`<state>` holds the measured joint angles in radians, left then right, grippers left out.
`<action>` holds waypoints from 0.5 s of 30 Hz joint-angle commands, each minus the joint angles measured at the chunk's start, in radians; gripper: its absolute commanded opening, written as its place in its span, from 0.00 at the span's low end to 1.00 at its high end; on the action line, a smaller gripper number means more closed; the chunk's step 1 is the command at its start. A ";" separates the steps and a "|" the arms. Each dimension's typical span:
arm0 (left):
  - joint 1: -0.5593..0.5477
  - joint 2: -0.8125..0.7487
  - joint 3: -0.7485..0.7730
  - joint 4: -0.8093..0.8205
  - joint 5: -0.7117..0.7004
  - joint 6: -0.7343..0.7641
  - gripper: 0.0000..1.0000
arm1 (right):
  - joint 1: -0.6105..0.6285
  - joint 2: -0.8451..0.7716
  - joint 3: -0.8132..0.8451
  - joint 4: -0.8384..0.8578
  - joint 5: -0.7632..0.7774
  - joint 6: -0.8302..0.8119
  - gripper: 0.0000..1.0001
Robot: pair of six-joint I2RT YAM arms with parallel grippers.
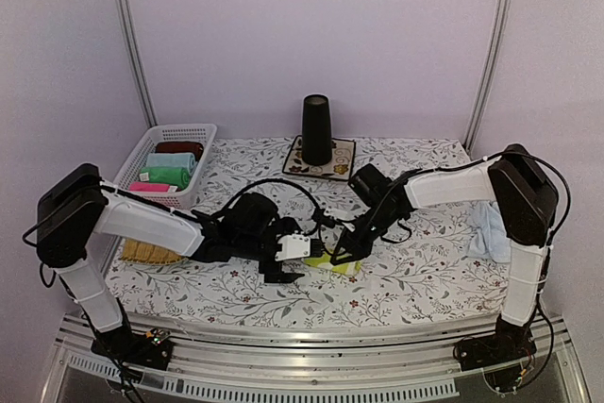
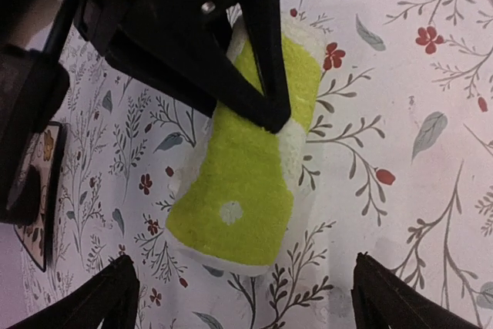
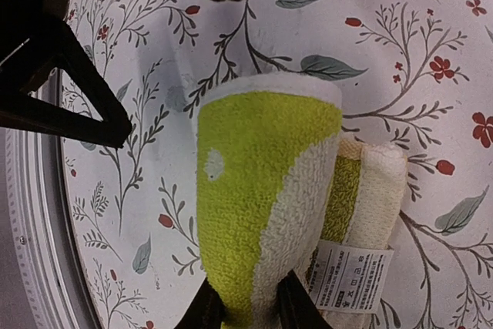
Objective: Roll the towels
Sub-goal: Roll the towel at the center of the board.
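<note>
I found the right gripper (image 3: 250, 310) clenched on an edge of the yellow-green towel (image 2: 239, 190), the left gripper (image 2: 246, 298) released above it. Soft, light, floppy cloth; I judged an edge pinch best.

From above, the right claw (image 1: 338, 252) covers only part of the yellow-green towel (image 1: 347, 268); much of it shows on both sides of the claw's tip. In the left wrist view that claw's finger (image 2: 262, 59) blocks part of the towel's far end. The right wrist picture cuts the towel off between the claw's fingers, and the label (image 3: 350, 275) beside them is too small to read. Well away, the light blue towel (image 1: 486, 228) sits half behind the right arm (image 1: 444, 186).
</note>
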<state>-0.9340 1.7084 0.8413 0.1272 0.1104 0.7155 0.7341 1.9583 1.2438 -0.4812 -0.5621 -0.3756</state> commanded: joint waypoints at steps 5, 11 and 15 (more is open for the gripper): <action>-0.078 0.157 0.107 0.089 -0.115 0.087 0.95 | -0.007 0.057 0.021 -0.092 -0.087 0.028 0.22; -0.100 0.221 0.154 0.090 -0.162 0.108 0.84 | -0.012 0.065 0.005 -0.084 -0.134 0.035 0.23; -0.119 0.249 0.163 0.087 -0.198 0.132 0.79 | -0.023 0.074 0.010 -0.085 -0.166 0.035 0.23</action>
<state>-1.0237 1.9278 0.9894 0.2047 -0.0357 0.8108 0.7200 1.9980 1.2686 -0.5255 -0.6739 -0.3527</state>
